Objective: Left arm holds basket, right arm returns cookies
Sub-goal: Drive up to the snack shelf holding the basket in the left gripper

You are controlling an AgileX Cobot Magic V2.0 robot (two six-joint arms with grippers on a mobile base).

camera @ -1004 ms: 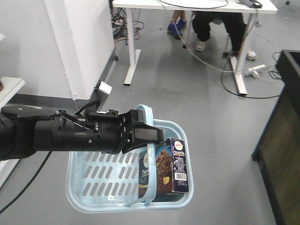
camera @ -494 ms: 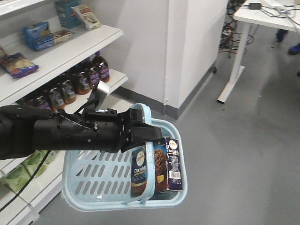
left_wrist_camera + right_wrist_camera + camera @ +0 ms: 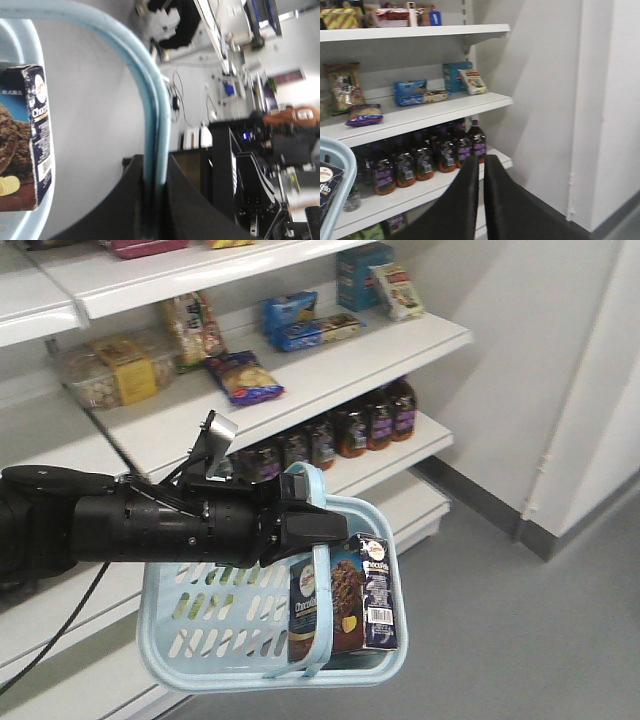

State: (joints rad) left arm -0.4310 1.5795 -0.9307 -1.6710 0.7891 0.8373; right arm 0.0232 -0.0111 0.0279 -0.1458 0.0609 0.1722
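Cookies (image 3: 345,605) stood upright in the basket (image 3: 200,640) at lower centre of the front view, left hand (image 3: 315,525) clamped on its hoop handle (image 3: 318,590); right hand (image 3: 481,161) was closed, facing shelves (image 3: 420,112).

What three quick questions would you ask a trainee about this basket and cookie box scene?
1. True or false: the cookies stand upright inside the basket.
2. What are the left arm's fingers shut on? A. the handle of the basket. B. the rim of the basket. C. the cookies.
3. Fill in: the right arm's fingers hold ____.

Key: 1 true; 2 A; 3 nothing.
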